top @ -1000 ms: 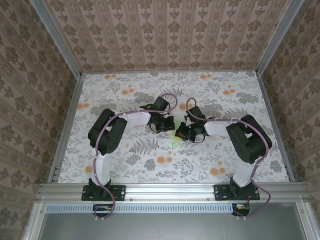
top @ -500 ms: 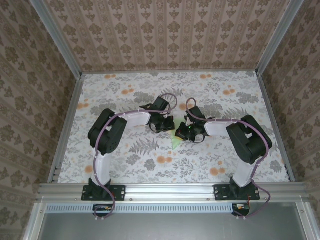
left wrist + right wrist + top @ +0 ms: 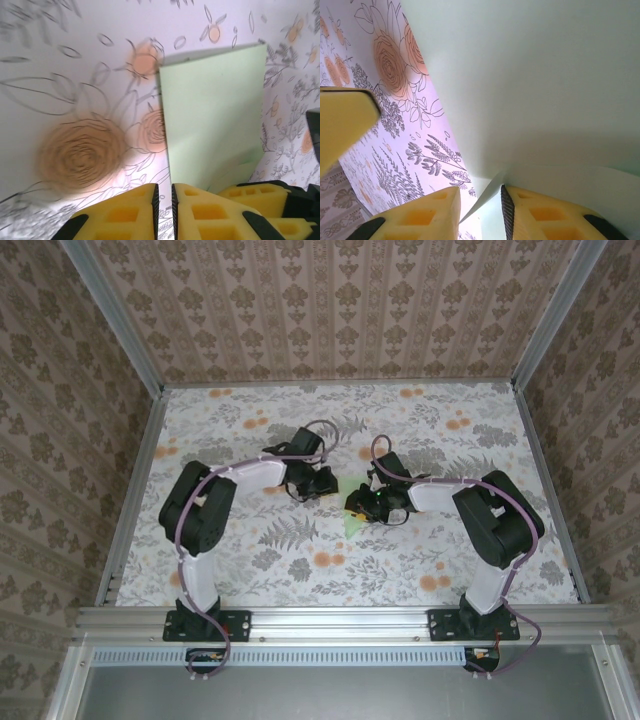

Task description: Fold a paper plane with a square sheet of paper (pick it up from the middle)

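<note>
Starting at the left, the left arm (image 3: pixel 200 515) bends in over the flowery table (image 3: pixel 230 420) toward the middle. Its left gripper (image 3: pixel 322 485) sits low, just to the left of the green paper (image 3: pixel 352 526). In the left wrist view its two yellow fingers (image 3: pixel 120 215) are a tiny bit apart. There is a thin crack between them and nothing is in the crack, so this gripper is loose and grabs nothing. The green paper lies near the middle of the table, well away from all four edges. It looks folded, with a straight left side, and one flap peeks out from under it. Just to the right, the right gripper (image 3: pixel 356 506) is low over the near part of the paper. In the right wrist view its yellow fingers (image 3: pixel 550 215) are apart, and a thin edge of the paper pokes into the gap between them. The fingers do not squeeze it, so this gripper is loose too. The right arm (image 3: pixel 495 515) curves back to the near edge, toward the right corner
</note>
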Controlling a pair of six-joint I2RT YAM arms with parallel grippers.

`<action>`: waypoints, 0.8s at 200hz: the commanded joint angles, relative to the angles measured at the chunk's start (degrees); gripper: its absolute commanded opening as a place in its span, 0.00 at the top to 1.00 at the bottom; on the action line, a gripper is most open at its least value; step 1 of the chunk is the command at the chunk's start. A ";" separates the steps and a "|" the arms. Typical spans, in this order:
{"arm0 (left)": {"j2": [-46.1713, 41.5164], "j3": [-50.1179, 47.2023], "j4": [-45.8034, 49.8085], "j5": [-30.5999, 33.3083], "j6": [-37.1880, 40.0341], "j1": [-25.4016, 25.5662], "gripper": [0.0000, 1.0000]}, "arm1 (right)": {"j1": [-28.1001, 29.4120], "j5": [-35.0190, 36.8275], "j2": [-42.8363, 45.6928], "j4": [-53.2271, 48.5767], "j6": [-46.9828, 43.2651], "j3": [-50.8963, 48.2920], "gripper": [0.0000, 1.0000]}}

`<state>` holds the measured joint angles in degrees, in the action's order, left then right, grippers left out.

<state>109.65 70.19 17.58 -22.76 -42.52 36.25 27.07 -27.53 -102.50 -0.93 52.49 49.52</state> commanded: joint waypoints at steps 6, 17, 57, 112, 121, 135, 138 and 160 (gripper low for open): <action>-3.19 -2.06 1.18 0.80 -0.84 -1.09 0.82 | 0.09 3.62 -1.56 -4.75 -0.16 -1.22 0.65; -3.55 -2.42 0.98 0.56 -0.89 -1.09 0.82 | 0.09 3.70 -1.55 -4.78 -0.19 -1.26 0.62; -3.72 -3.42 -0.69 -1.95 -1.22 -0.70 0.82 | 0.09 4.01 -1.26 -4.98 -0.29 -1.65 0.62; -4.44 -5.09 -2.61 -4.34 -1.72 1.76 0.91 | 0.00 5.33 -1.30 -6.16 -0.54 -1.97 0.87; -4.46 -5.44 -3.05 -4.84 -1.83 2.26 0.92 | 0.00 5.46 -1.35 -6.38 -0.67 -1.98 0.89; -4.29 -5.88 -3.73 -5.59 -2.19 3.13 0.93 | 0.00 5.72 -1.32 -6.63 -0.79 -2.01 0.92; -4.27 -6.03 -3.93 -5.71 -2.21 3.22 0.93 | 0.00 5.73 -1.37 -6.63 -0.82 -1.98 0.92; -4.18 -6.72 -5.18 -6.72 -2.43 4.30 0.94 | 0.00 5.79 -1.31 -6.76 -0.82 -1.97 0.95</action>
<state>106.96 64.55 14.31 -27.16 -43.99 39.53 27.27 -25.67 -102.32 -2.07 52.23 49.06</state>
